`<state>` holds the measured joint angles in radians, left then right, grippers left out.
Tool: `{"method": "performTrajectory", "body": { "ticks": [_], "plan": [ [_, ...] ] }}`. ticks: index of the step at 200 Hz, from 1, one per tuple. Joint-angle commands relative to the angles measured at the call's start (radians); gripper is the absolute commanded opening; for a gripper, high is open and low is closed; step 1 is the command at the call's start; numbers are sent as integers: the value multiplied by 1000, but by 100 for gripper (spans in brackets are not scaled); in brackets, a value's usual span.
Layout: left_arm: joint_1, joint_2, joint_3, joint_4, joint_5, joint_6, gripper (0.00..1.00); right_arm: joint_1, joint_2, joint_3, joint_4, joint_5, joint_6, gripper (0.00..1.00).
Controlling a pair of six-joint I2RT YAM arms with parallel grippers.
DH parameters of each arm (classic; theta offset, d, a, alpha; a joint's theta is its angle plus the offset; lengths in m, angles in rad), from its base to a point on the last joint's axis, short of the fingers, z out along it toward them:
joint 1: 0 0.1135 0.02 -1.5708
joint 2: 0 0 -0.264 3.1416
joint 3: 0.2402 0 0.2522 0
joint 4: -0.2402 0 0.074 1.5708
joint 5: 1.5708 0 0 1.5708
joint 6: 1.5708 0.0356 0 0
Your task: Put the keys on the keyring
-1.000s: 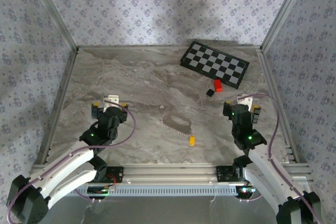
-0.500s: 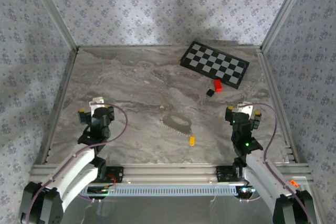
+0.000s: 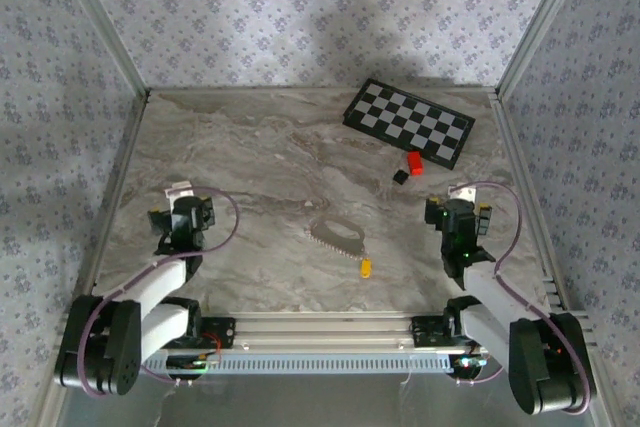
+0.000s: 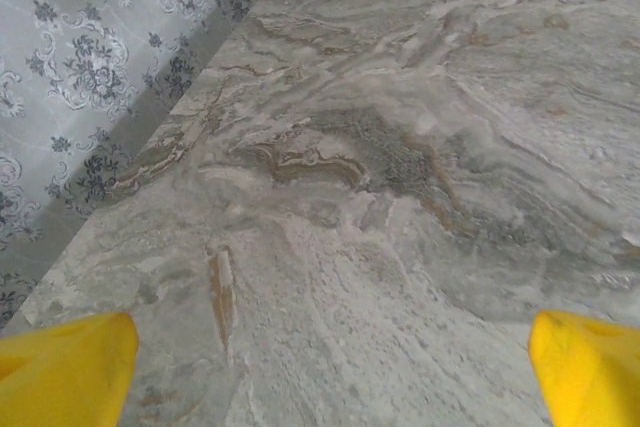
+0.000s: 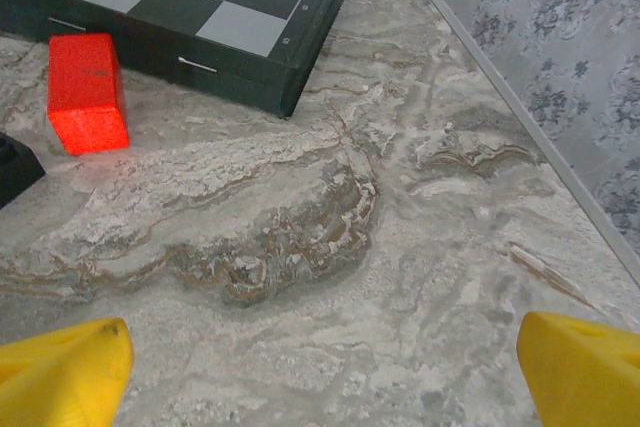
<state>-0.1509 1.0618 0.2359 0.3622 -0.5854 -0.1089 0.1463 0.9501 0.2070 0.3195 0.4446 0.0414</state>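
The keyring point(image 3: 343, 229), a thin oval silver loop, lies flat at the middle of the marble table. The keys point(image 3: 325, 241) form a toothed silvery cluster along its near-left side, touching or overlapping it. A small yellow piece point(image 3: 366, 268) lies just near-right of them. My left gripper point(image 3: 179, 192) is far to the left of them, low over the table, and open point(image 4: 330, 359) with nothing between its yellow fingertips point(image 4: 70, 362). My right gripper point(image 3: 464, 193) is to their right, also open point(image 5: 325, 365) over bare marble, yellow fingertips point(image 5: 580, 362) wide apart.
A folded checkerboard point(image 3: 408, 122) lies at the back right, its corner point(image 5: 200, 7) ahead of the right gripper. A red block point(image 3: 415, 162) point(image 5: 88, 93) and a black block point(image 3: 400, 176) point(image 5: 12, 169) sit in front of it. Patterned walls with metal rails enclose the table.
Both grippers have lowered toward the table. The left gripper has swung left toward the wall. The keys and keyring have not moved.
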Motion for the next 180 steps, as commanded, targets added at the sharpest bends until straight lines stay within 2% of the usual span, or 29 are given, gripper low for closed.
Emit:
{"method": "performTrajectory", "body": {
  "ticks": [1, 54, 93, 111, 131, 144, 155, 180],
  "plan": [
    [27, 40, 45, 150, 51, -7, 100, -39, 29, 31, 67, -75, 30, 100],
    [26, 203, 83, 325, 25, -37, 100, -77, 149, 55, 186, -106, 35, 100],
    [27, 280, 149, 309, 13, -7, 99, -91, 237, 49, 358, -111, 15, 100],
    [29, 306, 134, 387, -13, 25, 100, -92, 280, 52, 421, -106, 11, 100],
    [48, 388, 89, 576, 0, 35, 99, -93, 327, 64, 469, -108, 8, 100],
    [47, 374, 126, 469, 9, 26, 99, -93, 352, 77, 482, -115, -1, 100],
    [44, 396, 125, 508, 9, 45, 100, -93, 380, 72, 523, -134, -5, 100],
    [33, 398, 138, 483, 9, 57, 100, -96, 497, 52, 689, -96, -39, 99]
  ]
}}
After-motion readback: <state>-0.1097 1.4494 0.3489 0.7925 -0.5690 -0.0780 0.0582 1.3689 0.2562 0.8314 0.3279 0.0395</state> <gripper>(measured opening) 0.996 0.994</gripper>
